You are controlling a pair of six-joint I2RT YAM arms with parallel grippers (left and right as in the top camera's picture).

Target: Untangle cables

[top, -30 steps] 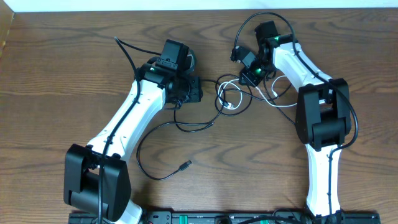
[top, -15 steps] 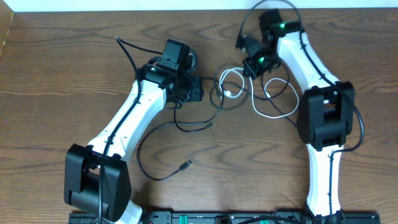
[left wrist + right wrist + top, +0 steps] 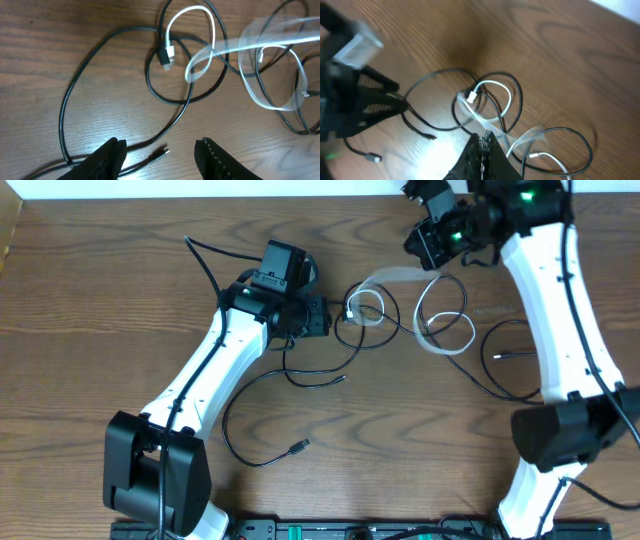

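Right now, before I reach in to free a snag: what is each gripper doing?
Left gripper: open, fingers apart, gripping nothing.
Right gripper: closed above the white cable, gripping nothing.

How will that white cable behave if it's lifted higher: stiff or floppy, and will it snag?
Probably floppy: the white cable lies in loose curls rather than straight runs. Likely light, being so thin. It may well drag the black cable along, since their loops overlap and look interlaced.
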